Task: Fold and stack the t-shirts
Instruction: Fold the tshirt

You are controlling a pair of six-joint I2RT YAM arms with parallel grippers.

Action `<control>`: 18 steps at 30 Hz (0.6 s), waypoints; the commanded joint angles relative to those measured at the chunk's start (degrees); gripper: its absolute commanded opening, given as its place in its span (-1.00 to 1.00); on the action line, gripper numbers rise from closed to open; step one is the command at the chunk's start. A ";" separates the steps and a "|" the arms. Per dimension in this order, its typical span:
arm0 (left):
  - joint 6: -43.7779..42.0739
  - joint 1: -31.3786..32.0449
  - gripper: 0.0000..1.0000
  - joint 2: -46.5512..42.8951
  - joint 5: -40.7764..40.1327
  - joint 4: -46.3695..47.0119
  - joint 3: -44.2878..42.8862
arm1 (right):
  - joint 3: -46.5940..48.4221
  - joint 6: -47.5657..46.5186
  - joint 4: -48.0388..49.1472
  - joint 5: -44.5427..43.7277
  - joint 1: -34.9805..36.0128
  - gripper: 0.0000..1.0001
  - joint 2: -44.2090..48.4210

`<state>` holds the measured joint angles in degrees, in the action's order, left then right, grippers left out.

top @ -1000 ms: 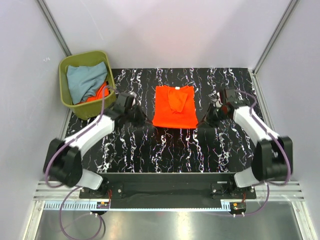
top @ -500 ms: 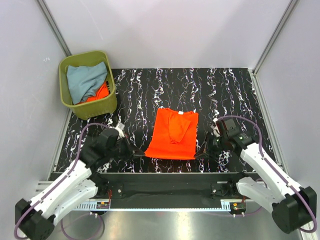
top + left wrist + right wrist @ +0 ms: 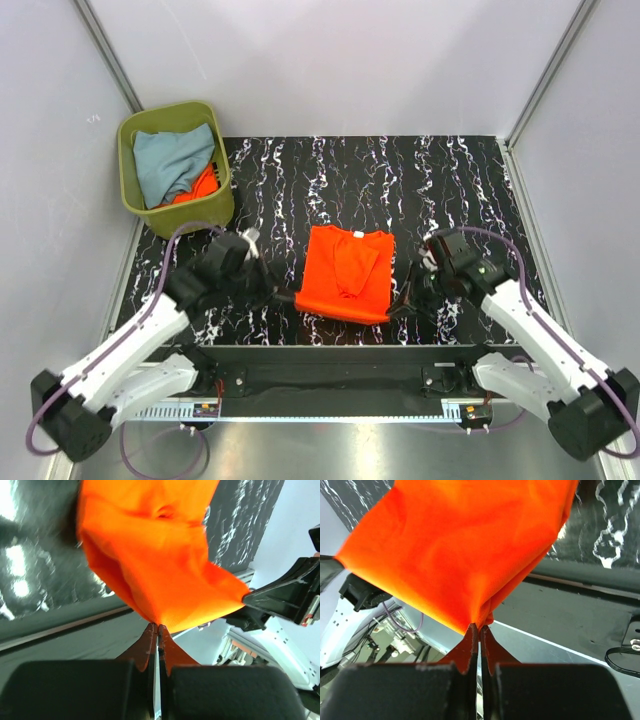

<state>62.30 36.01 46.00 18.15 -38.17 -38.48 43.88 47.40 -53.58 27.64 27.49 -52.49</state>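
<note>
A bright orange t-shirt (image 3: 343,272), with its sleeves folded in, is stretched between both grippers near the table's front edge. My left gripper (image 3: 288,297) is shut on its near left corner (image 3: 156,620). My right gripper (image 3: 398,307) is shut on its near right corner (image 3: 479,621). The shirt's near edge is lifted off the table while its collar end lies on the marble top. A pale grey-blue t-shirt (image 3: 170,162) and another orange one (image 3: 203,185) lie crumpled in the olive-green bin (image 3: 185,215).
The bin stands at the back left corner of the black marbled table (image 3: 450,180). White walls close in the back and both sides. The metal frame rail (image 3: 330,360) runs along the front edge, just under the held shirt.
Both grippers pulled the shirt from the middle of the table toward the front edge; the near edge is now raised.
</note>
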 commanded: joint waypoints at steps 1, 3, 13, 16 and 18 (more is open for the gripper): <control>-5.78 -0.76 -1.00 8.02 -1.89 0.91 -10.81 | 7.61 -3.53 -1.08 -2.41 0.11 -1.00 -4.54; -8.51 -3.04 -1.00 11.64 -1.28 0.82 -16.24 | 11.31 -5.72 -1.17 -1.89 -1.46 -1.00 -8.74; -17.30 -10.96 -1.00 35.88 5.84 1.00 -35.43 | 24.75 -12.85 -1.17 9.27 -15.34 -1.00 -26.34; -18.88 -12.36 -1.00 41.60 6.89 1.00 -40.26 | 27.04 -13.65 -1.26 11.20 -17.46 -1.00 -30.82; -19.58 -13.07 -1.00 45.64 7.25 1.00 -43.85 | 27.92 -14.52 -1.09 12.17 -19.13 -1.00 -33.97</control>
<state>46.02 24.05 87.88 22.33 -38.04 -76.62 68.66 35.64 -54.33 35.40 10.00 -83.68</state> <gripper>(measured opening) 0.012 0.015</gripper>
